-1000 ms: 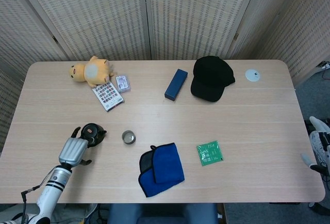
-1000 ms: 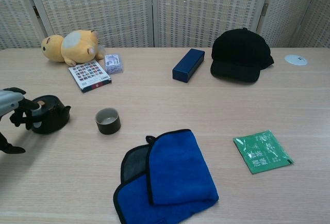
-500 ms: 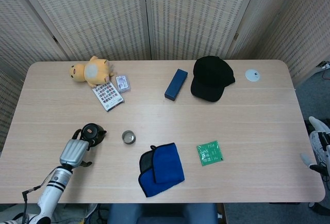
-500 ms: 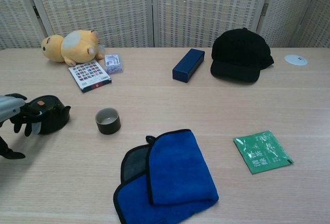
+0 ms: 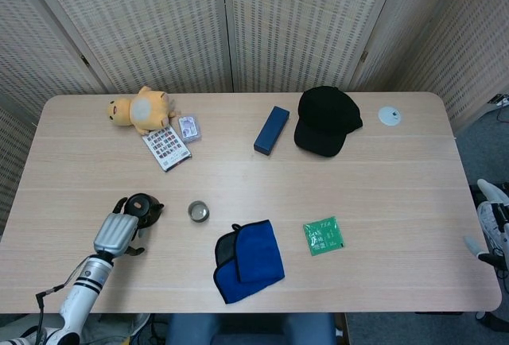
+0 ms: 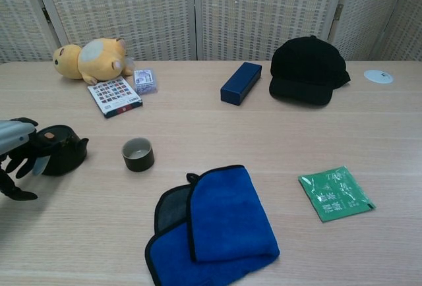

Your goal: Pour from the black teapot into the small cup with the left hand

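Note:
The black teapot stands on the table near the left front, spout toward the small dark cup, which sits a short way to its right. My left hand is at the teapot's handle side. Its fingers hang spread against the pot and the thumb reaches down to the table, apart from them. No closed grip on the handle shows. My right hand is only a white shape past the table's right edge, its fingers unclear.
A folded blue cloth lies right of the cup, with a green packet beyond it. Farther back are a yellow plush, a card booklet, a navy box, a black cap and a white disc.
My left hand has moved slightly to the right and down and its fingers have dropped from over the pot to its side. The teapot has shifted a little to the left.

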